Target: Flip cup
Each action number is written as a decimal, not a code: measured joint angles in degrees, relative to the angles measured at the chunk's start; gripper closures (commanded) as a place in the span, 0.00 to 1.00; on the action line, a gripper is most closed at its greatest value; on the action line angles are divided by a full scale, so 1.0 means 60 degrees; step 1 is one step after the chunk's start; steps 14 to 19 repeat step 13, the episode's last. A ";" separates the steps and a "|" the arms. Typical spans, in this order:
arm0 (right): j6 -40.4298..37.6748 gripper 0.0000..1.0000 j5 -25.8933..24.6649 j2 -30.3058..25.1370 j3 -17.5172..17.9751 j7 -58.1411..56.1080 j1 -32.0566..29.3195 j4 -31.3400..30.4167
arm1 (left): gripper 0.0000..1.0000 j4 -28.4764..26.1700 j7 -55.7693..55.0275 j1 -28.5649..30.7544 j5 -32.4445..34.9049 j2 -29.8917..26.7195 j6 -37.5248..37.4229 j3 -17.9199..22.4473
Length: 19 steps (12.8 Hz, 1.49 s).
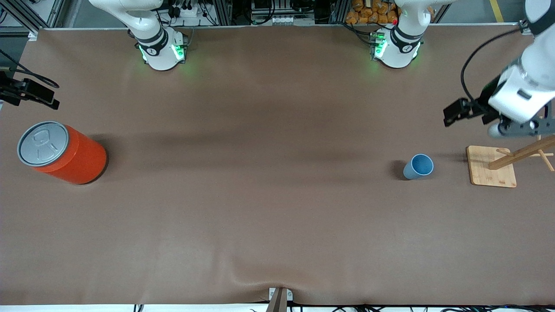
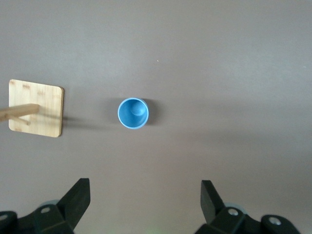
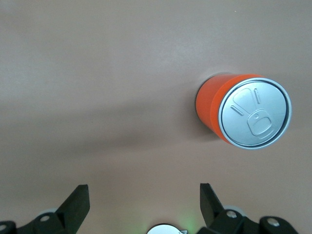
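Observation:
The light-blue cup stands upright on the brown table with its mouth up and its darker blue inside showing. It also shows in the left wrist view. My left gripper hangs high over the table at the left arm's end, above the wooden rack and apart from the cup. It is open and empty. My right gripper is open and empty, high over the table at the right arm's end, beside the orange can. In the front view its black fingers show at the edge.
A big orange can with a grey lid stands at the right arm's end, and also shows in the right wrist view. A wooden peg rack on a square base stands beside the cup toward the left arm's end.

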 measured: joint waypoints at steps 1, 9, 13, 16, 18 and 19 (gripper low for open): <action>0.0093 0.00 0.0092 0.0020 0.0002 0.0001 0.0000 -0.0005 | 0.00 -0.0383 0.0000 0.0025 -0.0087 -0.0426 0.0029 0.0007; 0.0418 0.00 0.0519 0.0045 -0.0037 0.0000 -0.0046 -0.0010 | 0.00 -0.0832 0.0420 0.0141 -0.0123 -0.0801 0.0062 0.0110; 0.0420 0.00 0.0527 0.0045 -0.0037 -0.0001 -0.0046 -0.0010 | 0.00 -0.0404 0.0420 0.0121 -0.0123 -0.0588 0.0073 0.0030; 0.0420 0.00 0.0527 0.0045 -0.0037 -0.0001 -0.0046 -0.0010 | 0.00 -0.0404 0.0420 0.0121 -0.0123 -0.0588 0.0073 0.0030; 0.0420 0.00 0.0527 0.0045 -0.0037 -0.0001 -0.0046 -0.0010 | 0.00 -0.0404 0.0420 0.0121 -0.0123 -0.0588 0.0073 0.0030; 0.0420 0.00 0.0527 0.0045 -0.0037 -0.0001 -0.0046 -0.0010 | 0.00 -0.0404 0.0420 0.0121 -0.0123 -0.0588 0.0073 0.0030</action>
